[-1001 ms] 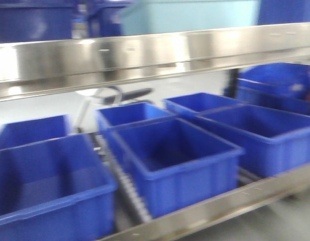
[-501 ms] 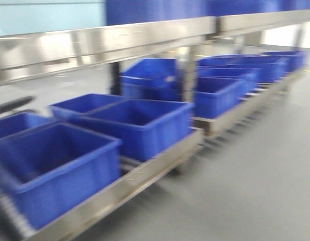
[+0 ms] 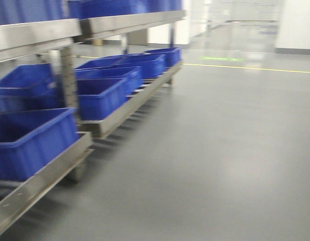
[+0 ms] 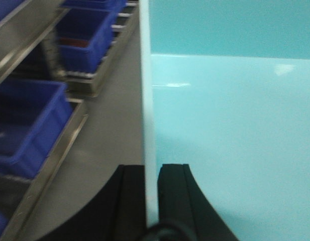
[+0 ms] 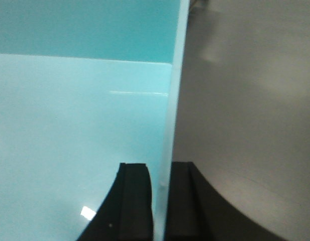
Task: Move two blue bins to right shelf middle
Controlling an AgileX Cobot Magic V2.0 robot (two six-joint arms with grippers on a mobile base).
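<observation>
Smooth grey floor [image 3: 220,150] runs beside a steel rack [image 3: 119,108] holding rectangular blue bins [image 3: 34,135] on its lower level, at left. The left gripper [image 4: 151,168] has its black jaws nearly closed, clamping a thin, glossy pale teal wall [image 4: 147,100]. The right gripper [image 5: 160,165] is set likewise on a pale teal wall [image 5: 176,75].

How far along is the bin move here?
Done: a pale blue bin is gripped, left gripper and right gripper each shut on a wall. In hand: carrying it, shelving off to the front view's left. Left: setting it on a shelf; whether it is the first or second cannot be told.
</observation>
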